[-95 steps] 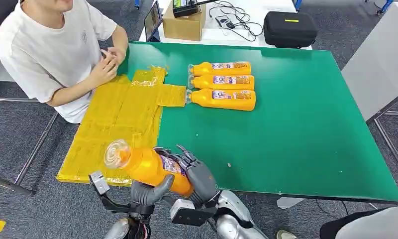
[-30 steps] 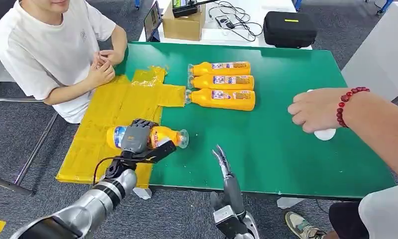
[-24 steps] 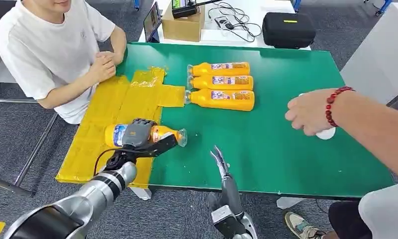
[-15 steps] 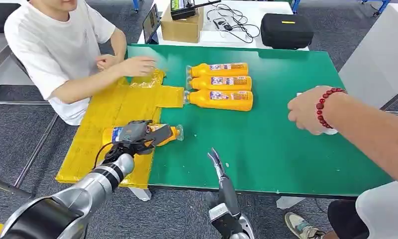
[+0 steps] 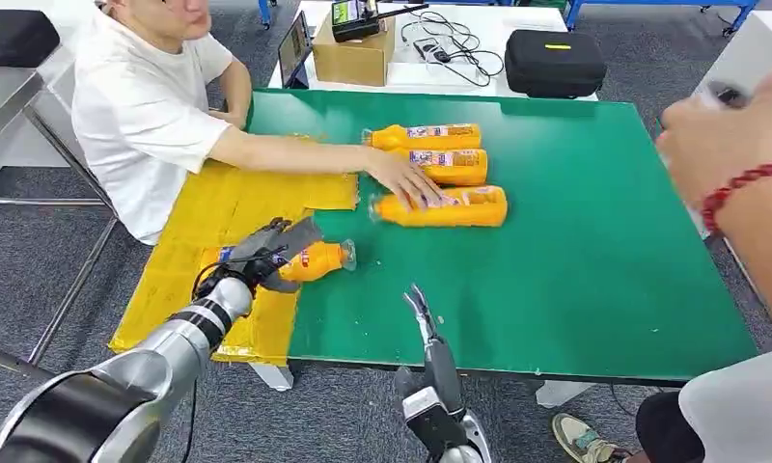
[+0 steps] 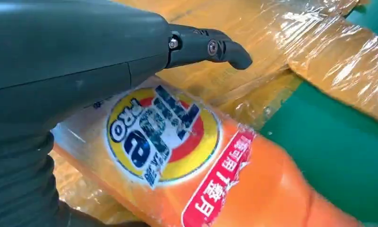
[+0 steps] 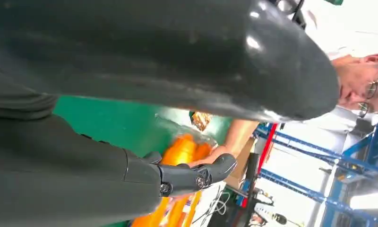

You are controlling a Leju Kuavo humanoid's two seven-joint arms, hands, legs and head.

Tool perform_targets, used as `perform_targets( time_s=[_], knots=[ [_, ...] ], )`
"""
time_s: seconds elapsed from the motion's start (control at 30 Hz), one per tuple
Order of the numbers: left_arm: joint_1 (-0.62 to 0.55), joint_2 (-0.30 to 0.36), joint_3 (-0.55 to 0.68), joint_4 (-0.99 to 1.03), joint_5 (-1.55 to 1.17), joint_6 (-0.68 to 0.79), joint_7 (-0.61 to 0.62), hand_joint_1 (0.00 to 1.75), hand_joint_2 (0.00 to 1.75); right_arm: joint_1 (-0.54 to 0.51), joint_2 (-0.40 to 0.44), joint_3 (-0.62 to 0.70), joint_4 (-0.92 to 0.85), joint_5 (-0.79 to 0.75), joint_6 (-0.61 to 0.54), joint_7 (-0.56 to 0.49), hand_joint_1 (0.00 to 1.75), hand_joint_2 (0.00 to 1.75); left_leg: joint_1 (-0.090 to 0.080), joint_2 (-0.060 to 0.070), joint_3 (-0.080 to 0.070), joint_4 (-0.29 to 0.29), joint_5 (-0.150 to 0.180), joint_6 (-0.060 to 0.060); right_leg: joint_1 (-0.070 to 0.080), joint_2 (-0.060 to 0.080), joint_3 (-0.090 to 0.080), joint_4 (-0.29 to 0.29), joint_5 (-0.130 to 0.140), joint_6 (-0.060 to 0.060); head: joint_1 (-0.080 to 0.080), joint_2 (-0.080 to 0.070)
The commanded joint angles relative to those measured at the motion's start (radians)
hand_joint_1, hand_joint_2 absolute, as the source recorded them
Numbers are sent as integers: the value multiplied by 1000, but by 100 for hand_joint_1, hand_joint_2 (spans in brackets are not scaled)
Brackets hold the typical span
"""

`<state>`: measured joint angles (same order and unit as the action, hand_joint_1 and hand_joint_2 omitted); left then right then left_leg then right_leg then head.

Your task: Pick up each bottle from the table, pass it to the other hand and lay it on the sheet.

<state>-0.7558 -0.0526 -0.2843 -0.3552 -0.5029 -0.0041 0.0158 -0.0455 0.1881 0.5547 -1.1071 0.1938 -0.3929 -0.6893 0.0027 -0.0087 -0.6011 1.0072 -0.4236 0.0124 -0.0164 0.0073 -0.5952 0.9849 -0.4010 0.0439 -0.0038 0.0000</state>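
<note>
The sheet (image 5: 230, 207) is crinkled yellow plastic film, shiny where light catches it; the bottle (image 5: 310, 261) on it is glossy orange plastic with a slick printed label; the table (image 5: 575, 241) top is matt green, smooth; the left hand (image 5: 266, 253) has matt dark-grey plastic fingers; its arm is brushed silver metal.

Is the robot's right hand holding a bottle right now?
No: in the head view the right robot hand stands at the near edge of the green table with nothing in it, while the laid bottle lies under the left robot hand.
</note>
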Motion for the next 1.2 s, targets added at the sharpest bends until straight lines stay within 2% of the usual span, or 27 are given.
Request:
perform_targets(
  time_s=[0.03,0.1,0.17,0.23,0.37,0.43,0.47,0.53,0.57,0.6,0.7,0.73,0.87,1.0,1.17,1.2],
  knots=[
    [123,-56,133,-82,134,-82,-321,0,0,-20,-46,7,37,-35,-57,-9,0,0,-1,2,4,-3,0,0,0,1,4,-3,0,-1,0,0],
    [174,-74,117,-224,183,-83,-374,0,0,-12,-53,5,29,-35,-63,-9,0,0,-1,-1,4,-3,0,0,0,-2,4,-3,0,-1,0,0],
    [185,-77,108,-257,193,-82,-357,0,0,-11,-54,5,27,-35,-63,-9,0,0,-1,-4,2,-2,1,0,-1,-3,3,-2,-2,-1,0,0],
    [243,-74,61,-433,268,-68,-380,0,0,-7,-60,13,28,-23,-64,-9,0,0,-1,-4,1,-1,0,0,0,-2,3,-2,-2,-1,0,0],
    [308,-52,-24,-662,307,44,-405,0,0,0,-74,24,28,0,-60,-9,0,0,-1,-1,-3,0,-1,0,-1,-1,-2,-1,-1,-1,0,0],
    [388,-50,-13,-842,418,86,-456,0,0,1,-86,39,18,56,-67,-9,0,0,0,-1,-4,1,-1,0,0,-2,-3,-1,-2,-1,0,0],
    [416,-42,-20,-911,437,102,-472,0,175,1,-94,45,11,81,-74,-8,0,0,-1,-1,-6,0,-1,0,-1,-2,-5,-1,-1,-1,0,0],
    [463,-40,-17,-1020,501,123,-485,0,175,-2,-123,55,-21,188,-135,-9,0,0,-1,1,-8,1,-2,0,0,1,-7,-1,-2,-1,0,0],
    [470,-35,-26,-1042,506,130,-472,0,175,0,-130,46,-38,194,-127,-4,0,0,-1,2,-9,1,-2,0,0,1,-8,-1,-1,-1,0,0],
    [491,-48,-32,-1076,528,152,-497,0,175,-3,-154,55,-83,299,-192,-9,0,175,-1,2,-7,1,-4,0,0,1,-6,0,-3,-1,0,0],
    [539,-52,-79,-1130,552,156,-512,0,175,-6,-178,63,-202,354,-183,19,0,175,-1,0,-11,1,-2,0,0,-1,-10,0,-2,-1,0,0],
    [570,-49,-102,-1154,573,147,-521,0,175,-23,-198,87,-241,421,-169,61,0,175,-1,0,-13,1,-2,0,0,-1,-13,0,-2,-1,0,0],
    [587,-43,-117,-1166,578,151,-527,0,175,-26,-202,89,-265,431,-159,84,0,175,-1,1,-14,1,-2,0,-1,0,-13,-1,-2,-1,0,0],
    [705,-47,-88,-1257,601,163,-566,0,175,-109,-317,109,-171,869,-199,358,0,175,-1,2,-12,0,-2,0,0,2,-11,-3,-1,-1,0,0],
    [722,-41,-84,-1275,598,164,-568,0,175,-118,-326,100,-153,847,-209,341,0,175,0,3,-9,1,-4,0,0,1,-8,-2,-3,-2,0,0],
    [723,-45,-80,-1275,593,168,-572,0,175,-129,-330,102,-132,913,-197,386,0,175,-1,0,-12,0,-2,0,-1,-1,-11,-2,-2,-1,0,0]
  ],
)
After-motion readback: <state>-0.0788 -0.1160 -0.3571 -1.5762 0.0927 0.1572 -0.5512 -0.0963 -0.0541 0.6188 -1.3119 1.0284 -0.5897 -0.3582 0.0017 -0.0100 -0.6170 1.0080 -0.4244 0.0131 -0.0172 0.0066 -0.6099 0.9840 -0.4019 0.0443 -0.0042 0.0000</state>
